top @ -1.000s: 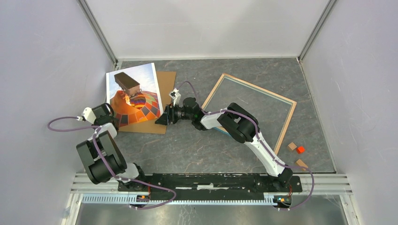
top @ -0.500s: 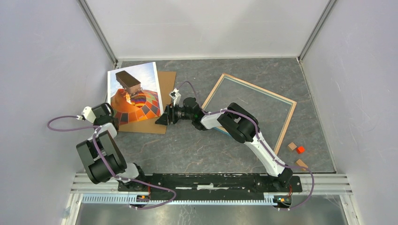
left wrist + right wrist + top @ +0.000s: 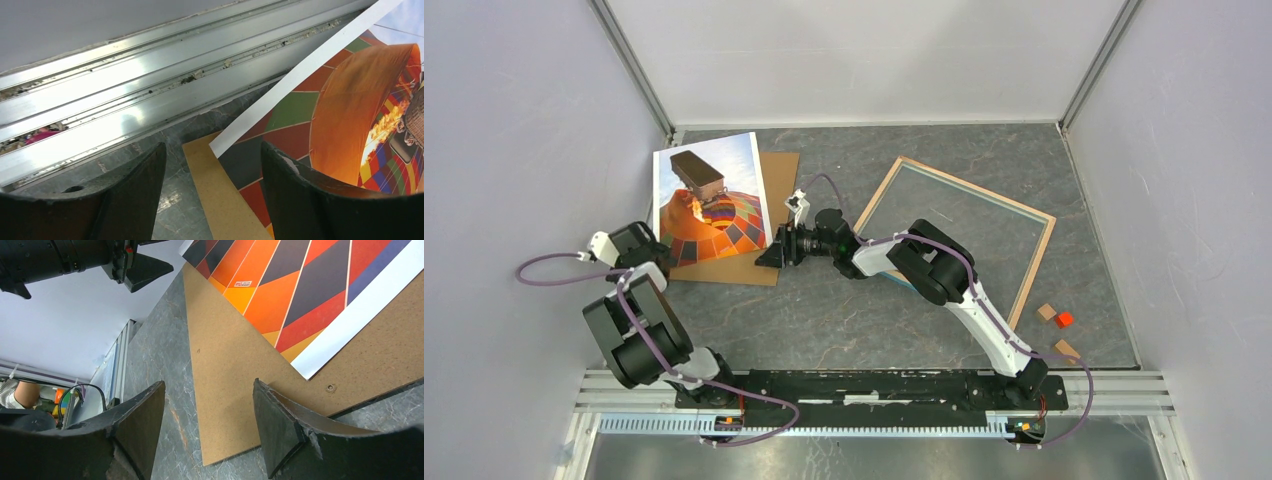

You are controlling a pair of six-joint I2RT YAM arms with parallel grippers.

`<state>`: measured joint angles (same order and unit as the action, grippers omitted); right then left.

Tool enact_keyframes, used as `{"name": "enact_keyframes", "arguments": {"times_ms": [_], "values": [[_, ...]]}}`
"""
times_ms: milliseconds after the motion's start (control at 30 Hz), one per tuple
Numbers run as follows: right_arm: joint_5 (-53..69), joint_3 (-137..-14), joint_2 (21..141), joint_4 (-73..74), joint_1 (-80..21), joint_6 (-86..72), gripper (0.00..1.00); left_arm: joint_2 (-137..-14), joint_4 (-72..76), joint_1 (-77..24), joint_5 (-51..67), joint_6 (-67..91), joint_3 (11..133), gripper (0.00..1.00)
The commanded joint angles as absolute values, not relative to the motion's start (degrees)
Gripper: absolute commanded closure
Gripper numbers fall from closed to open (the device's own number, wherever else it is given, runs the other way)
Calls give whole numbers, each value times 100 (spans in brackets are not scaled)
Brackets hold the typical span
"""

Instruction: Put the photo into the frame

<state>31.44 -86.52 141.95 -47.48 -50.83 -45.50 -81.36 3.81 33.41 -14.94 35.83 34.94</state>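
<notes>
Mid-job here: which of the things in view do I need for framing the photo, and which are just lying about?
For the job:
photo, far left
frame, lying flat to the right
backing board, partly under the photo

Lying about:
small blocks, beside the frame's right side

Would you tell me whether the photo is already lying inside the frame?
No, the photo lies on the brown backing board at the left, apart from the frame on the right.
</notes>
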Motion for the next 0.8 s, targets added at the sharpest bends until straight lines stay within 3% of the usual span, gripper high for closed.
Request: {"name": "enact_keyframes", "arguments": {"times_ms": [0, 233, 567, 633, 700, 767], "values": [[3292, -8504, 14018, -4991, -5087, -4576, 30, -8374, 832, 3363, -1273, 3851, 3698, 24], [3298, -8428, 13981, -5063, -5091, -4579, 30, -8644, 1046, 3427, -1091, 3940, 3766, 30], [3333, -8453, 14008, -5080, -5089, -4597, 31, -8652, 1295, 3439, -1016, 3992, 3694, 66], [3332, -8455, 14016, -5080, -5099, -4597, 31, -8620, 1302, 3430, -1039, 3987, 3689, 66], [3340, -8472, 14025, -5092, -5105, -4610, 31, -8526, 1244, 3436, -1072, 3922, 3701, 56], [3357, -8507, 14047, -5081, -5112, -4608, 31, -8455, 1243, 3434, -1204, 3985, 3675, 52]]}}
